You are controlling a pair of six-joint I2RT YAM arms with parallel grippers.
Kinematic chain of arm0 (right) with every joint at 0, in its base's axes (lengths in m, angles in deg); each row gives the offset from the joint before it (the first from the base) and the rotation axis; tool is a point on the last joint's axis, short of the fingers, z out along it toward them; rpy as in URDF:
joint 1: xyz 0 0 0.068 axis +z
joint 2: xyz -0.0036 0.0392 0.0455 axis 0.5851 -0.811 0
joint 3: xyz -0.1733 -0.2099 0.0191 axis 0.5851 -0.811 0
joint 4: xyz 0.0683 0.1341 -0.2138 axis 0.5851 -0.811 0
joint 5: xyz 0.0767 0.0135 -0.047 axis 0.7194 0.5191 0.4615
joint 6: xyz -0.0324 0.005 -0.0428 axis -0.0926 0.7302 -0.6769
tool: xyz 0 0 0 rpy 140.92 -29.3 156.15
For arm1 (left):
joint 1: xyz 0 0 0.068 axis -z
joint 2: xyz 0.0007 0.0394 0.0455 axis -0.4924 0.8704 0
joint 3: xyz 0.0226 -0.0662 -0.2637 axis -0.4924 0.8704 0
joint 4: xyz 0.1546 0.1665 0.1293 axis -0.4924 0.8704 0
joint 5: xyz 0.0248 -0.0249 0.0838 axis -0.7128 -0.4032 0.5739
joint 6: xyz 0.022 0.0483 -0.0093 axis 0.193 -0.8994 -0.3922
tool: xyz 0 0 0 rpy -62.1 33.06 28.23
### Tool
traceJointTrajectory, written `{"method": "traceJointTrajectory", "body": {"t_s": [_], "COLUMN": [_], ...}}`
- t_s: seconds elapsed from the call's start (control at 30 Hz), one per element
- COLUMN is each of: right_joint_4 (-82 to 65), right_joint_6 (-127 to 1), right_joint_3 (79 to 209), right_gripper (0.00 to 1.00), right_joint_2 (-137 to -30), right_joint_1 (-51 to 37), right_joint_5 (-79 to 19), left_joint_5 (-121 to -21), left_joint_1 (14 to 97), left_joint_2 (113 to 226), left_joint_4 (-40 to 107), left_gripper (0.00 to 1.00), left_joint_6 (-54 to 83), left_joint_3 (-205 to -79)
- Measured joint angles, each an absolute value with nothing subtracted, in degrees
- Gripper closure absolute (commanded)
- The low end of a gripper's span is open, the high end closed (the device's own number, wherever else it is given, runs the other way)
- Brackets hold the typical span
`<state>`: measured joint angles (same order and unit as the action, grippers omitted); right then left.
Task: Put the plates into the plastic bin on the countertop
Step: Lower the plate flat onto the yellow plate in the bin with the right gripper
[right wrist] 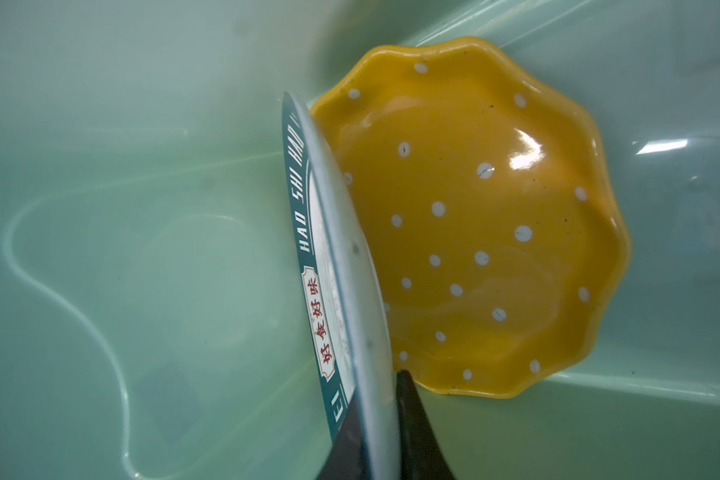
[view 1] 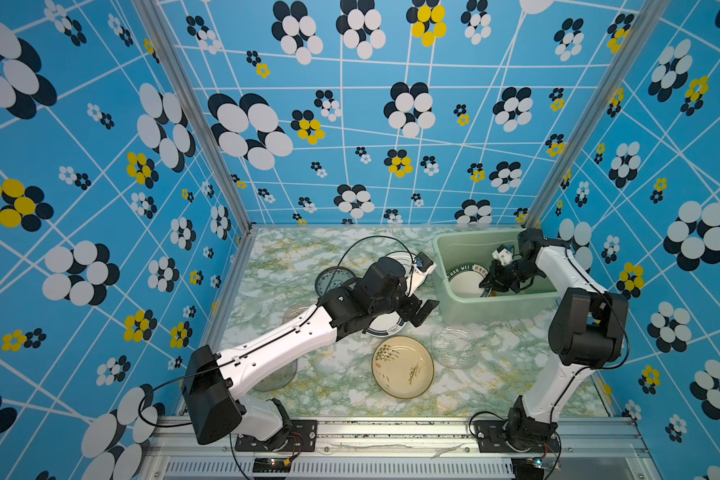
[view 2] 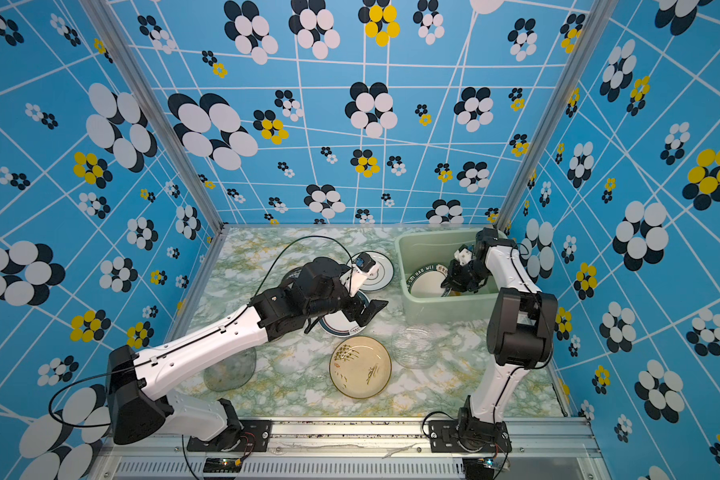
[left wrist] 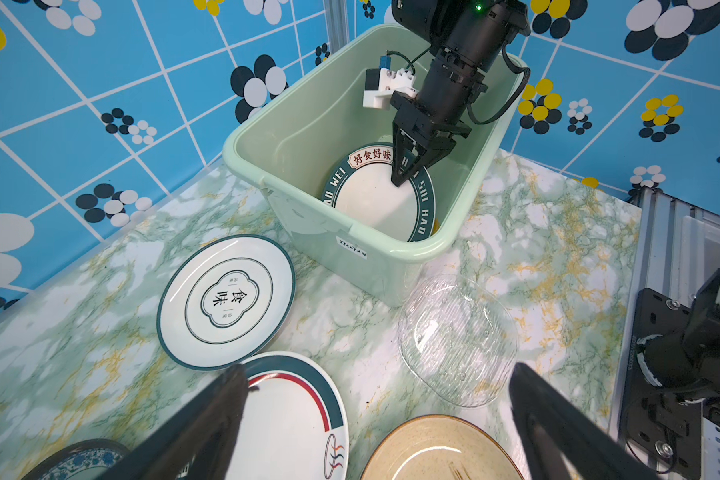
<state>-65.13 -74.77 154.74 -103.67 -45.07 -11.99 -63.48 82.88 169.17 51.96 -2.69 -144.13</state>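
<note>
Both top views: twin eyes high at front, angled down over whole countertop. Left wrist view: low, mid-range, facing plastic bin. Right wrist view: inside bin, close-up; shares lettered plate with left wrist view.

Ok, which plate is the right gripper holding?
The HAO WEI plate, tilted inside the plastic bin: the right gripper clamps its rim. The yellow dotted plate beside it and those on the countertop are free.
</note>
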Motion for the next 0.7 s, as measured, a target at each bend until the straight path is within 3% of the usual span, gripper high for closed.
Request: {"method": "traceJointTrajectory", "body": {"t_s": [0.4,0.7], "right_joint_4": [-63.08,-60.74], "right_joint_6": [-73.72,-72.58], "right_joint_3": [154.70,153.52], "right_gripper": [0.61,0.52], "right_joint_2": [-105.18,-105.22], "right_joint_1": [-45.04,-45.04], "right_joint_5": [-13.63,-14.81], "left_joint_5": [-62.91,-62.80], "left_joint_1": [82.88,82.88], "left_joint_2": [169.17,169.17], "left_joint_4": [51.96,51.96], "left_gripper": [0.01,0.01], "left_joint_6": [-1.82,-1.10], "left_joint_3": [-144.13,-144.13]}}
